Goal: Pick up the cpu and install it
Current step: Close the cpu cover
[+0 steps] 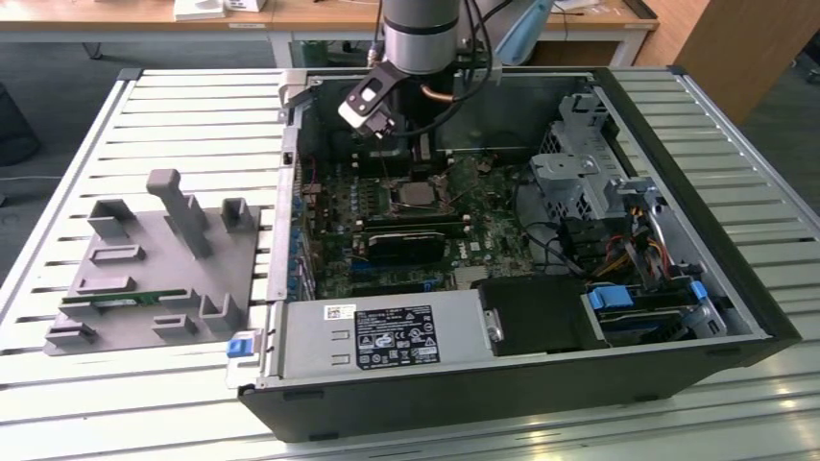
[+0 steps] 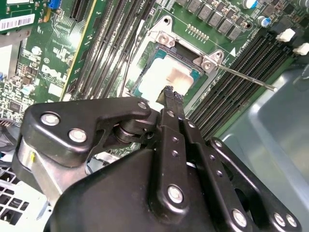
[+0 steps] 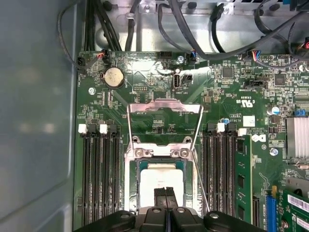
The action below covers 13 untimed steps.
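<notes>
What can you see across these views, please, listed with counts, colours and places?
table: one, pale slatted metal, under everything
computer case: one, black, open on the table
motherboard: one, green, inside the case
cpu: one, silver-grey, in the motherboard's open socket
power supply: one, silver, inside the case
holder block: one, grey, on the table, exterior view's left
memory stick: one, green, in the holder block
arm: one, grey, above the case
gripper: one, black, fingers shut, over the cpu
</notes>
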### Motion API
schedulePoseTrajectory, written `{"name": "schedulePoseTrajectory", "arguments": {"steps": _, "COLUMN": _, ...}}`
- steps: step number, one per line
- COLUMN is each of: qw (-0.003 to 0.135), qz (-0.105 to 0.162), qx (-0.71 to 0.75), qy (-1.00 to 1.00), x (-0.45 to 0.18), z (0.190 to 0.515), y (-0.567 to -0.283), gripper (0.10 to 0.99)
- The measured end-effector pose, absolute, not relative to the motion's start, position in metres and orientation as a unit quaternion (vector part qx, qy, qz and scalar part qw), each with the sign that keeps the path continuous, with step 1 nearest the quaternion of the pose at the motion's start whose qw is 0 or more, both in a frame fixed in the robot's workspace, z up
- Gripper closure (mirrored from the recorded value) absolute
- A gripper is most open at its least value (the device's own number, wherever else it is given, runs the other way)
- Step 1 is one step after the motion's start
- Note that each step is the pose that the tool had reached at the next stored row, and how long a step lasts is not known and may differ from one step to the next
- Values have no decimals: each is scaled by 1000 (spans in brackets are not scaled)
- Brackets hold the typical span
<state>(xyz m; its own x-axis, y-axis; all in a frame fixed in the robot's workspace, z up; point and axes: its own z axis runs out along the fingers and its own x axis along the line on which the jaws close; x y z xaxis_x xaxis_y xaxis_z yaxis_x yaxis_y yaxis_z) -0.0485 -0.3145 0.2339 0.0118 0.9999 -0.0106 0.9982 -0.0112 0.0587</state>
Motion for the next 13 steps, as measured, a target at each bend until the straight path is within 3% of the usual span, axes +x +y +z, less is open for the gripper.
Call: {"name": "schedulePoseTrajectory", "arguments": {"steps": 13, "qw": 25, "qz": 17, "qx": 711, "qy": 703, "x": -48, "z": 239, "y": -314, "gripper": 980}}
